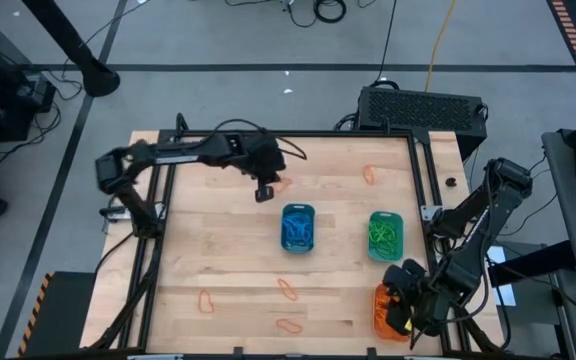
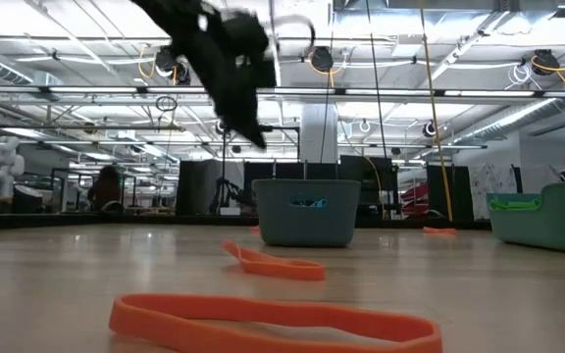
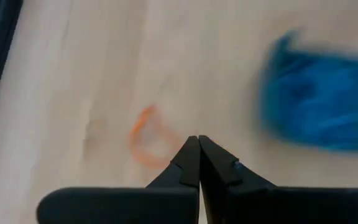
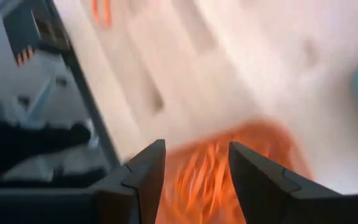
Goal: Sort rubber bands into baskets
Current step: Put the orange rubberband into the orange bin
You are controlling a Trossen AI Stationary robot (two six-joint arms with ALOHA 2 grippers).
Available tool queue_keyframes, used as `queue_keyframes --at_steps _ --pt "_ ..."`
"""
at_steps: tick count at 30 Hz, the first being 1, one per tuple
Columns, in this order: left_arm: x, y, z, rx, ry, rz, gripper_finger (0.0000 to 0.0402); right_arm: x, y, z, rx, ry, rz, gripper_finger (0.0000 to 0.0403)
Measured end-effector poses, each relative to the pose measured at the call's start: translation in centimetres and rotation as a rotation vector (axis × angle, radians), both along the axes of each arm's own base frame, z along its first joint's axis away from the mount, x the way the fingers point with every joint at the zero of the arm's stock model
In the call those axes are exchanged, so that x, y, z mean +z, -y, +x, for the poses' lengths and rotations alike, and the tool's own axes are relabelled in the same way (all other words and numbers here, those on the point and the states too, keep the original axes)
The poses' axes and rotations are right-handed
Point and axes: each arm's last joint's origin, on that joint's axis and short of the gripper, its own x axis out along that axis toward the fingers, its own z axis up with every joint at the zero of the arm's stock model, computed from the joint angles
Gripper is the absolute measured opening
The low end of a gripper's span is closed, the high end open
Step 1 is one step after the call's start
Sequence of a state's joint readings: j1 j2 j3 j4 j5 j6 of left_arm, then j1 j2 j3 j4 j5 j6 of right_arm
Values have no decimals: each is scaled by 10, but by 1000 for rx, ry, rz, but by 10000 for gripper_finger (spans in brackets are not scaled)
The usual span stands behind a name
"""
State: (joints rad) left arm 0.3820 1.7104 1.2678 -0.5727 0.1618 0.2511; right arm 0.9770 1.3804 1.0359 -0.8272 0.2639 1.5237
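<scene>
My left gripper hangs shut above the table's far middle, left of the blue basket. An orange rubber band shows just beside its fingertips. In the low view this gripper is raised well above the wood. My right gripper stands open over the orange basket at the near right corner; the basket holds many orange bands. The green basket with green bands stands right of the blue one. My left gripper has its fingertips shut next to the orange band's edge. They do not have the band; it lies loose on the wood below them.
More orange bands lie flat on the table: one at the far right, three along the near side. A black frame rail borders the table. People show in the room beyond.
</scene>
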Motion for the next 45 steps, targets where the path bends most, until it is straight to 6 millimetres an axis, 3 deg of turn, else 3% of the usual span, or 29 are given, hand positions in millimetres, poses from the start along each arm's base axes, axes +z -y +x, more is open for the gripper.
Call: queue_keyframes --at_steps 5,9,12,16,22,28,34,39,45 --pt "41 37 -5 -34 147 -75 1 4 10 9 -59 142 -106 169" --pt "44 49 -5 95 135 -59 3 5 18 18 -92 171 -141 169" --pt "24 48 -1 135 75 -37 14 6 22 24 -98 177 -149 169" --pt "-22 34 9 45 -84 34 40 8 23 31 -90 208 -135 169" --pt "-80 13 21 -46 -236 81 125 9 21 34 -88 229 -107 169" --pt "-99 1 26 -92 -256 110 208 9 19 32 -70 218 -88 169" --pt "-93 -1 31 -79 -243 149 225 9 17 29 -38 215 -99 169" --pt "-79 6 23 -130 -361 103 225 8 17 26 -20 201 -120 169" --pt "-58 6 36 -212 -250 215 225 6 20 24 -15 172 -162 169"
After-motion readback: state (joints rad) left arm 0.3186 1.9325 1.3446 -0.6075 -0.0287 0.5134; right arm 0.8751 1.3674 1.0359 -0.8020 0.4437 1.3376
